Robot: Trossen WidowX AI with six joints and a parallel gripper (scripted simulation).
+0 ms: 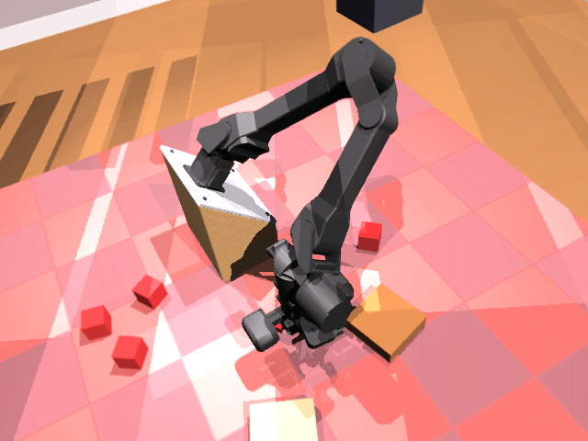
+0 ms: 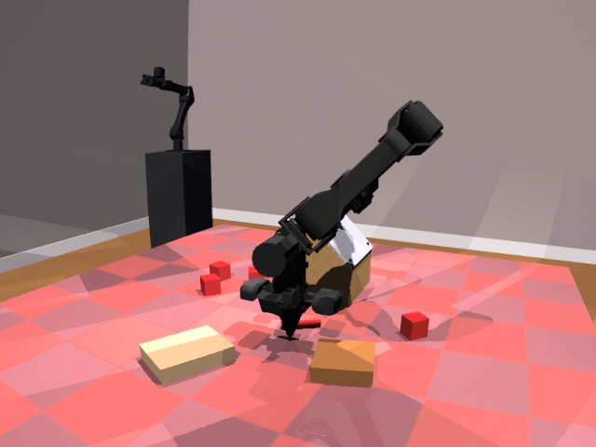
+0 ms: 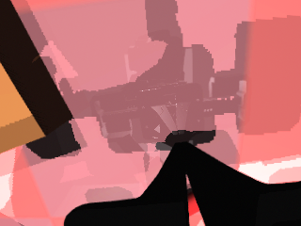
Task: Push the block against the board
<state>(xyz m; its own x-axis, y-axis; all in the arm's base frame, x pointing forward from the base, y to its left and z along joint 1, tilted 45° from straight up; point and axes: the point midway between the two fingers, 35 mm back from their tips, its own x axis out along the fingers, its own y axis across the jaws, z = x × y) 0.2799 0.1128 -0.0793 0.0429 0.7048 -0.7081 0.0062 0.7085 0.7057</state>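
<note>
The square block (image 1: 391, 318) (image 2: 344, 353) (image 3: 11, 101) is orange-brown and lies flat; in the wrist view it shows at the left edge. The board (image 1: 282, 420) (image 2: 187, 353) is cream, longer and flat, cut off at the bottom of the top view and not in the wrist view. A wide gap separates the two. My gripper (image 2: 290, 335) (image 3: 182, 143) is shut and empty, pointing down, its tips low over the mat. In the exterior view the tips are between block and board, a little farther back. In the top view the hand hides the tips and the block's left corner.
A red stick (image 2: 308, 323) lies right behind the fingers. A red cube (image 1: 370, 236) (image 2: 414, 325) lies behind the block; several others lie farther left. My arm stands on a wooden base (image 1: 228, 237) (image 2: 359, 283). A dark pedestal (image 2: 178, 192) bears another arm (image 2: 181, 115).
</note>
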